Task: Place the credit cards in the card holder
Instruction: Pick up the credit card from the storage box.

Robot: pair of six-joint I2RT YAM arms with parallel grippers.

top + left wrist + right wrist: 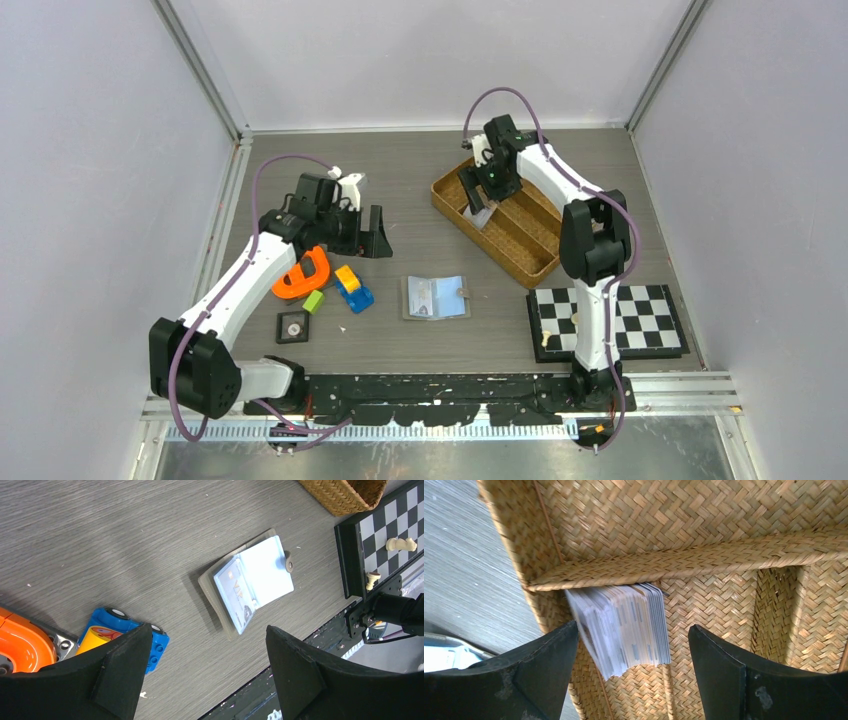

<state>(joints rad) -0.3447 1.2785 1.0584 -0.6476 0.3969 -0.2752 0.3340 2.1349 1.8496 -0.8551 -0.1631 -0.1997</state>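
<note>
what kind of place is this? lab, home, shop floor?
Likely a lab test cell: plain white walls on aluminium rails boxing in a table, with mixed props like a chessboard, basket and toy blocks.

In view are one card holder, one woven basket with one stack of credit cards too tight to count, one chessboard with two chess pieces, one black dial tile, one orange toy, one green block and one blue-and-yellow toy car.
</note>
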